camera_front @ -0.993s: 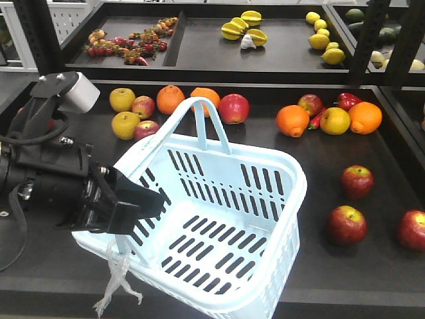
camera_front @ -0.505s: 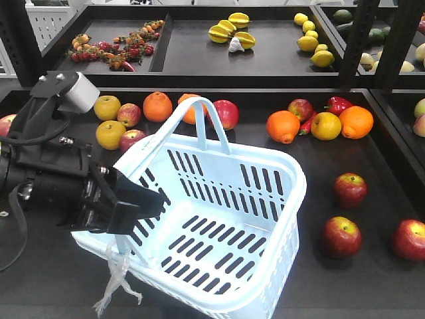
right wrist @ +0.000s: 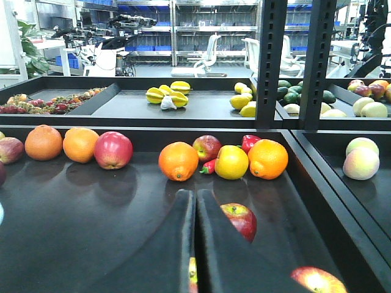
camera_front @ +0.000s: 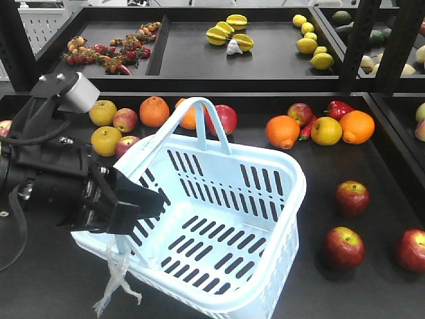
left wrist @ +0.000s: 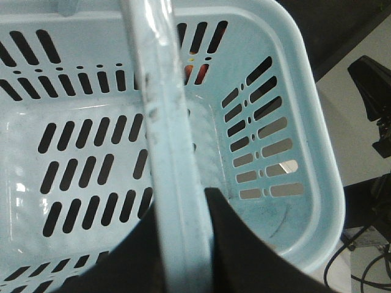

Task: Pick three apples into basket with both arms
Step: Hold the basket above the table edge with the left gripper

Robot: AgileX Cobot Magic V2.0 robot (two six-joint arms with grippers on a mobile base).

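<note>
The pale blue basket (camera_front: 219,232) hangs tilted over the dark shelf. My left gripper (camera_front: 143,203) is shut on its swing handle (left wrist: 171,152) near the left rim; in the left wrist view the left gripper (left wrist: 183,207) has the handle pinched between both black fingers. The basket (left wrist: 85,146) is empty inside. Three dark red apples lie to its right: one apple (camera_front: 352,197), a nearer apple (camera_front: 343,246), and an apple (camera_front: 413,249) at the edge. My right gripper (right wrist: 195,193) is shut on nothing, low over the shelf, with an apple (right wrist: 239,220) just right of its fingers.
Oranges (camera_front: 283,130), a yellow fruit (camera_front: 326,130) and a red pepper (camera_front: 339,106) lie behind the apples. Yellow apples (camera_front: 106,139) and an orange (camera_front: 154,110) sit at the back left. Black shelf posts (camera_front: 356,40) stand at the right. A clear scrap (camera_front: 116,279) dangles from the basket rim.
The front view has shifted: the three apples sit lower and the back fruit further left. The basket and left arm keep their place in the picture.
</note>
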